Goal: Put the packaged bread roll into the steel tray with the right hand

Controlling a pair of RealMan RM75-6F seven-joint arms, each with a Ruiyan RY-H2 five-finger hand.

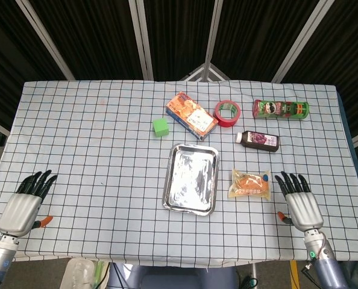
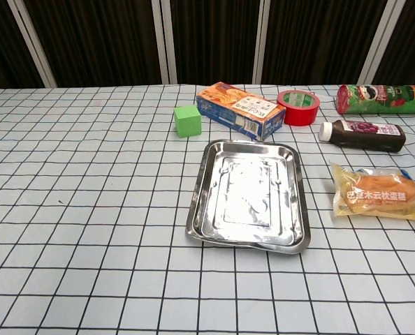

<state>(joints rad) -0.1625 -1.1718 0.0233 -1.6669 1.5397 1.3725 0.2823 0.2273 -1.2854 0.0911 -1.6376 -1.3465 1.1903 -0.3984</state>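
Observation:
The packaged bread roll (image 1: 250, 183) (image 2: 379, 193) lies flat in its clear wrapper on the checked cloth, just right of the steel tray (image 1: 191, 178) (image 2: 247, 195), which holds nothing. My right hand (image 1: 298, 201) hovers palm-down a short way to the right of the roll, fingers spread and holding nothing. Far off at the front left edge of the table, my left hand (image 1: 26, 201) hovers with fingers apart, also holding nothing. Neither hand shows in the chest view.
Behind the tray stand a green cube (image 1: 160, 127), an orange-and-blue box (image 1: 191, 114), a red tape roll (image 1: 227, 113), a green chips can (image 1: 281, 109) lying on its side and a dark bottle (image 1: 258, 140) lying just behind the roll.

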